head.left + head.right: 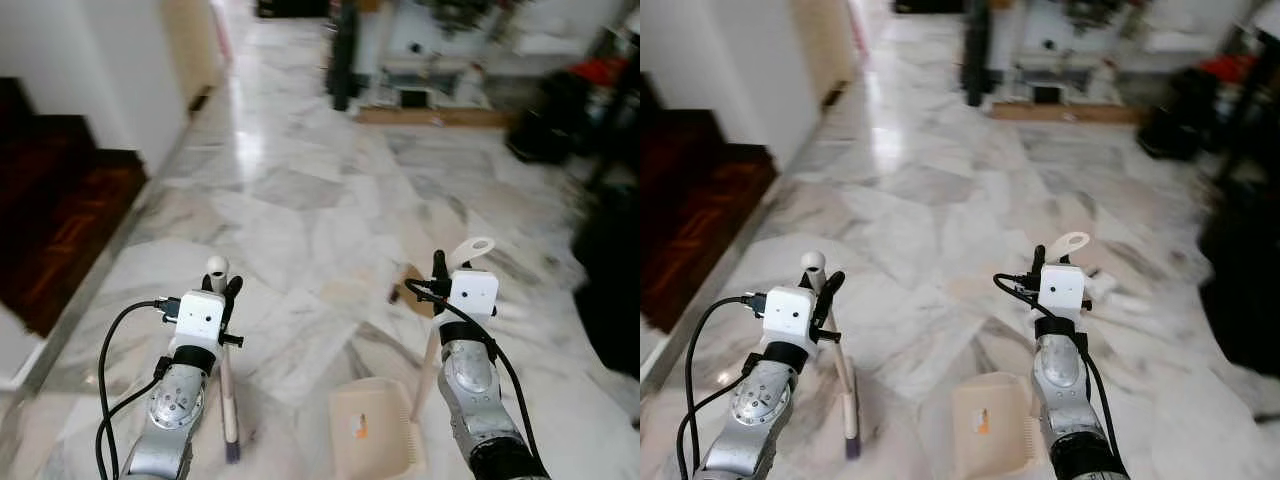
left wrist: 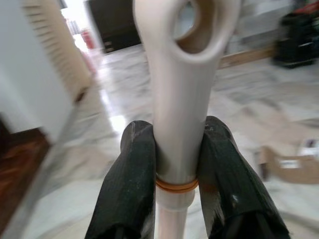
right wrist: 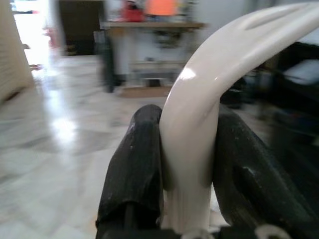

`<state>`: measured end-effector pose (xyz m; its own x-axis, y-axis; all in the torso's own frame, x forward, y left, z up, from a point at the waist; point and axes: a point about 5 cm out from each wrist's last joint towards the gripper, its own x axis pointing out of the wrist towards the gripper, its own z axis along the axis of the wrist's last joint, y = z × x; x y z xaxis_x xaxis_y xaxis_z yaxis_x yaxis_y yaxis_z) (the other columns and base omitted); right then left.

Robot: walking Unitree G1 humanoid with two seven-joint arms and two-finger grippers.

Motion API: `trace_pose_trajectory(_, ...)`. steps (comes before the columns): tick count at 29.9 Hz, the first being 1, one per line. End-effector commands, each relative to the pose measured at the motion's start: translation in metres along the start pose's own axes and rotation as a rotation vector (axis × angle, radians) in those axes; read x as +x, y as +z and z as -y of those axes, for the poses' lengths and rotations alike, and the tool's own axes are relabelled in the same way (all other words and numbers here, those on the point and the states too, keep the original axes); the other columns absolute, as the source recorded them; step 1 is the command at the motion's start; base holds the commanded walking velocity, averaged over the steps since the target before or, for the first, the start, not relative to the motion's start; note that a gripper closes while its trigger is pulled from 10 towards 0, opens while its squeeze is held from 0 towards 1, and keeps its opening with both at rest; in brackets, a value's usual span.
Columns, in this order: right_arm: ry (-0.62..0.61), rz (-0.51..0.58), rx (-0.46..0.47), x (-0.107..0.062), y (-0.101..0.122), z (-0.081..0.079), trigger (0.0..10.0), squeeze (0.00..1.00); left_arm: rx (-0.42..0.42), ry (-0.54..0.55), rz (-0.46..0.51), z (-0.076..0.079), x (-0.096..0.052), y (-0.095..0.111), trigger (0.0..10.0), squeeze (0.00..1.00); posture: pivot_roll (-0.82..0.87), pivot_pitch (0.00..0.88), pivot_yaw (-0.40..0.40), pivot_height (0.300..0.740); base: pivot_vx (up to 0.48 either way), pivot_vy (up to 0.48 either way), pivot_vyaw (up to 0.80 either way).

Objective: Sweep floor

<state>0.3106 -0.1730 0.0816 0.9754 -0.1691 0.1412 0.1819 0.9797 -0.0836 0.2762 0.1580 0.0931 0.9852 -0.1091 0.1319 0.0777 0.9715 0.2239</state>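
Note:
My left gripper (image 1: 225, 287) is shut on the cream broom handle (image 1: 217, 267), just below its top end with the hanging hole (image 2: 182, 99). The stick (image 1: 230, 435) slants down to the marble floor, ending by my left arm. My right gripper (image 1: 443, 268) is shut on the cream dustpan handle (image 3: 199, 99), whose looped tip (image 1: 473, 247) rises above the fingers. The beige dustpan (image 1: 372, 432) rests on the floor between my arms. A brown scrap of cardboard (image 1: 412, 287) lies on the floor just ahead of the right gripper.
Dark wooden steps (image 1: 60, 210) and a white wall (image 1: 110, 70) line the left side. A black post (image 1: 343, 60) and a low shelf unit (image 1: 425, 85) stand at the far end. Black bulky objects (image 1: 610, 290) crowd the right edge. Pale marble floor (image 1: 300, 190) stretches ahead.

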Motion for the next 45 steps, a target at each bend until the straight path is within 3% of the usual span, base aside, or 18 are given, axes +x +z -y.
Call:
trace_pose_trajectory(1, 0.011, 0.037, 0.01, 0.0035, 0.0086, -0.0049, 10.0, 0.0, 0.01, 0.011, 0.024, -0.0057, 0.0026, 0.0059, 10.0, 0.0, 0.09, 0.035, 0.036, 0.74, 0.0, 0.0, -0.8)
trace_pose_trajectory(12, 0.015, 0.039, 0.015, 0.0039, 0.0095, -0.0077, 10.0, 0.0, 0.0, 0.011, 0.031, -0.0078, 0.0041, 0.0071, 10.0, 0.0, 0.09, 0.04, 0.039, 0.74, 0.0, 0.0, -0.78)
trace_pose_trajectory(38, 0.015, 0.057, 0.03, 0.002, 0.0108, -0.0102, 10.0, 0.0, 0.011, 0.026, 0.025, -0.0097, 0.004, 0.0074, 10.0, 0.0, 0.1, 0.022, 0.037, 0.74, 0.0, 0.0, 0.0)
trace_pose_trajectory(45, 0.012, 0.062, 0.021, 0.0018, 0.011, -0.0094, 10.0, 0.0, 0.014, 0.025, 0.027, -0.01, 0.0038, 0.0074, 10.0, 0.0, 0.1, 0.015, 0.039, 0.74, 0.137, 0.0, -0.58)
